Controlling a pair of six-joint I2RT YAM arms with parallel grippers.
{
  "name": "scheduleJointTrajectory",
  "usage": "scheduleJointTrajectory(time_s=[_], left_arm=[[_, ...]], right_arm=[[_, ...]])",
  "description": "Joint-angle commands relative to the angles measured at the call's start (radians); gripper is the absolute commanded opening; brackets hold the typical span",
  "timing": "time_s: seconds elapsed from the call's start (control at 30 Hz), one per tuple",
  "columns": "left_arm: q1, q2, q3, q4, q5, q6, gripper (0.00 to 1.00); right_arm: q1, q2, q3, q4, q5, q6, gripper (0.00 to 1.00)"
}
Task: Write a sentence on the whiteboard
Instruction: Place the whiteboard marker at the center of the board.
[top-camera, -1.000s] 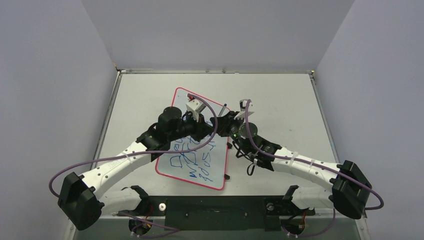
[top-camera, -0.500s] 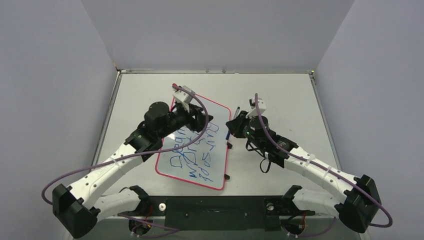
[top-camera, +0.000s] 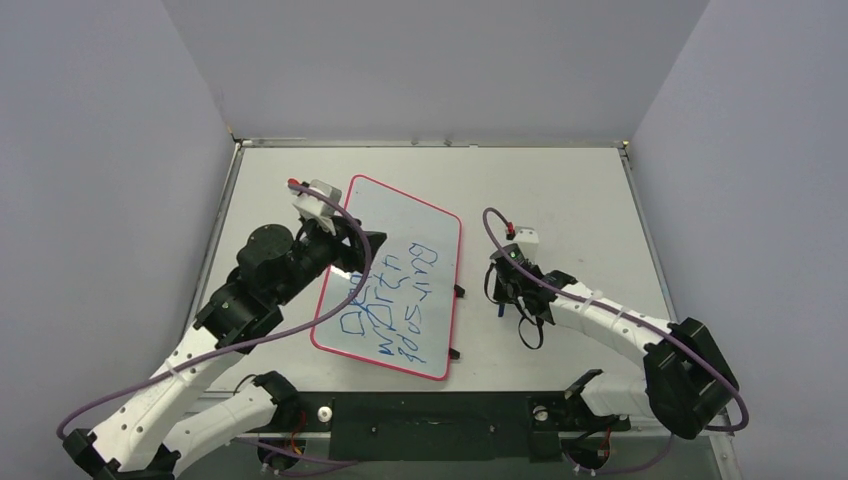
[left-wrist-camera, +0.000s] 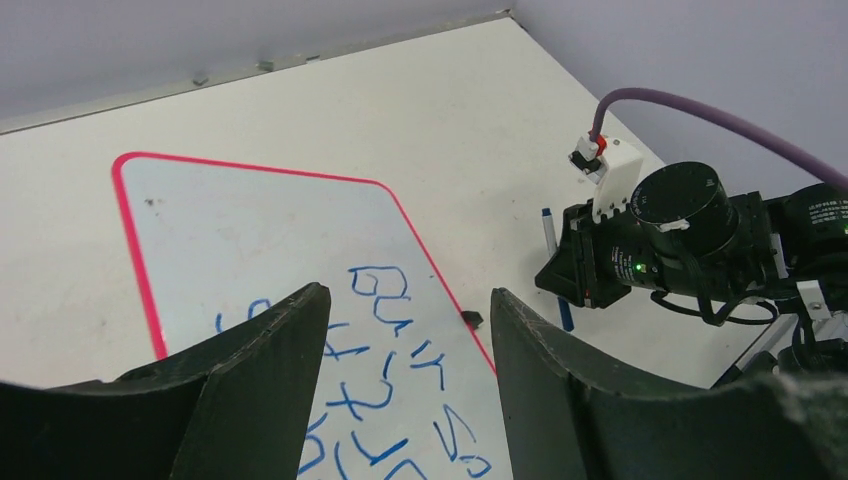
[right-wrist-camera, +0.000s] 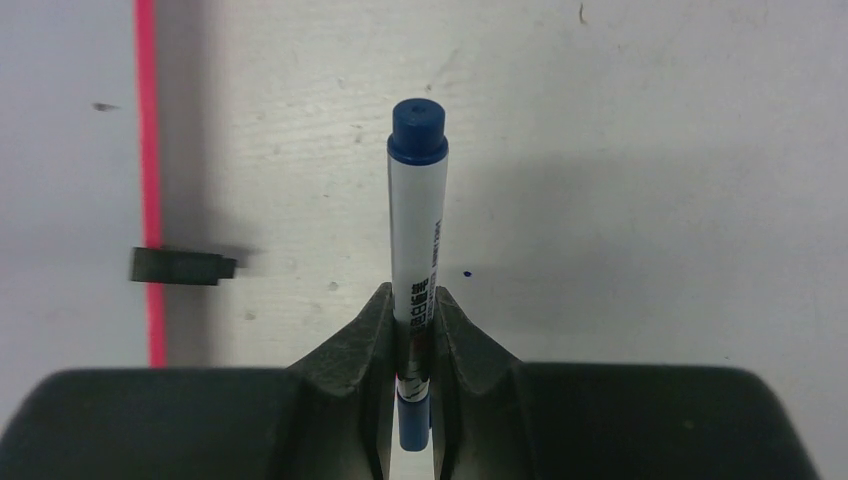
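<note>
Whiteboard (top-camera: 400, 215) lies lengthwise near-to-far on the surface (top-camera: 560, 190), blue sentence (top-camera: 395, 305) running along it; right fingers (right-wrist-camera: 465, 350) clamp a blue marker (right-wrist-camera: 417, 215), left fingers (left-wrist-camera: 255, 390) spread apart.

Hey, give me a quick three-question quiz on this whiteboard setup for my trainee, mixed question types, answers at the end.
1. True or false: the left gripper is open and holds nothing.
2. The right gripper holds: A an eraser, B a marker, C a cloth?
3. Fill in: the sentence on the whiteboard is written in ___ ink.
Key: 1 true; 2 B; 3 blue.
</note>
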Motion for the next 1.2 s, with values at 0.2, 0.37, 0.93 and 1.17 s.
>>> scheduleJointTrajectory(time_s=[0.2,0.37,0.93,1.17], left_arm=[[0.005,-0.161,-0.008,-0.219,-0.208,0.03,0.57],[0.005,-0.16,-0.001,-0.229,-0.207,0.034,0.57],[0.004,-0.276,-0.088,-0.246,-0.292,0.058,0.57],[0.011,-0.316,-0.131,-0.219,-0.295,0.058,0.57]], right_arm=[[-0.006,0.085,-0.041,0.024,0.111,-0.007,0.32],[-0.008,0.08,-0.037,0.015,0.133,0.007,0.76],[-0.007,-0.356,0.096,-0.021,0.224,-0.114,0.91],[-0.008,-0.451,0.115,-0.021,0.184,-0.121,0.96]])
